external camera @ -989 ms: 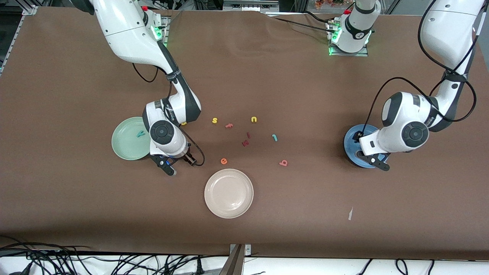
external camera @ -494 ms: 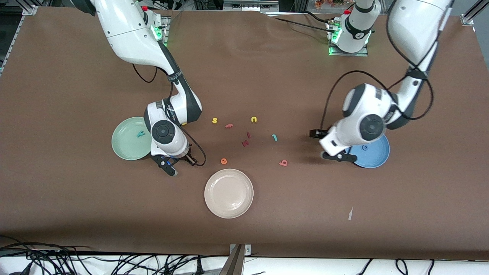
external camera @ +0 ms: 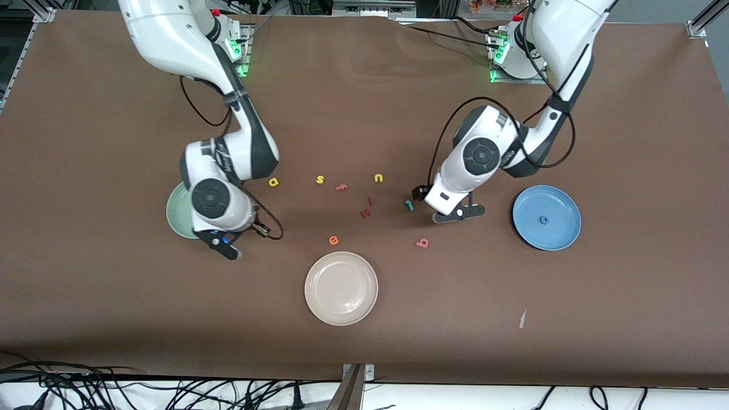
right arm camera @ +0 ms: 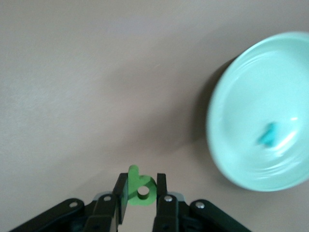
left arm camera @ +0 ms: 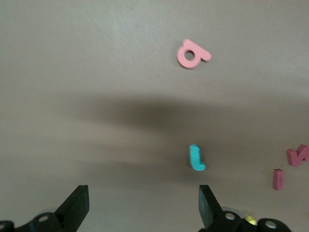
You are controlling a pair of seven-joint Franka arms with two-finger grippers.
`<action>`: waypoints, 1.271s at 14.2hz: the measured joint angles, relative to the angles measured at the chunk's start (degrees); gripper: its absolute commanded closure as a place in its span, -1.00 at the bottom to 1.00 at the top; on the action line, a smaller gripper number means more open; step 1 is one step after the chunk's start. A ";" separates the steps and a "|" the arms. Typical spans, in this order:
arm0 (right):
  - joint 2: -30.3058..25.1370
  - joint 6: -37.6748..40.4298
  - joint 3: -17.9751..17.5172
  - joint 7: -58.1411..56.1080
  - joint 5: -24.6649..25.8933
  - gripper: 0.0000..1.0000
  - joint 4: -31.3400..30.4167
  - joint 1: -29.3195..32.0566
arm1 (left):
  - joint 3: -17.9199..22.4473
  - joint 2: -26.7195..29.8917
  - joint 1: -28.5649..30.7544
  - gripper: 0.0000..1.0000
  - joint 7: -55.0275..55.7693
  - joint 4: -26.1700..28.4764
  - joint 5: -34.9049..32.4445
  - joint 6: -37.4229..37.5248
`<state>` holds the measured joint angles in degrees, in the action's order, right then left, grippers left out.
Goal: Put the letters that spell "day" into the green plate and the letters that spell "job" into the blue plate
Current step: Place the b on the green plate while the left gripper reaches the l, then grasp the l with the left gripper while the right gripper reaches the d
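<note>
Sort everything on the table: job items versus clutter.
Job: green plate, teal y, green d, yellow a, blue plate, blue o, teal j, pink b.
Clutter: cream plate, s, u, f, e, red letters.

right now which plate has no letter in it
The cream plate, nearest the front camera. The green plate holds the teal y and the blue plate a small blue o.

green plate (external camera: 177, 212) toward the right arm's end of the tabletop with the "y" (right arm camera: 268, 134) in it, blue plate (external camera: 547, 217) toward the left arm's end holding the "o" (external camera: 544, 219), "j" (external camera: 409, 204) and "b" (external camera: 422, 243) between them
</note>
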<state>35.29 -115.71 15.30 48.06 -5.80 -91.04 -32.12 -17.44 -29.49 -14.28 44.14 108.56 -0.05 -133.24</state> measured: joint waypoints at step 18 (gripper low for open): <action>-11.19 -7.79 3.44 -21.35 -7.82 -0.99 -26.24 7.85 | 1.16 -10.11 -5.37 -0.23 15.92 -6.29 -6.55 -8.04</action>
<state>24.09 -123.51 18.74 26.72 -13.62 -117.28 -24.27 -16.28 -39.60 -19.65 60.07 102.27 -6.60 -141.27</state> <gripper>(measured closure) 0.084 0.348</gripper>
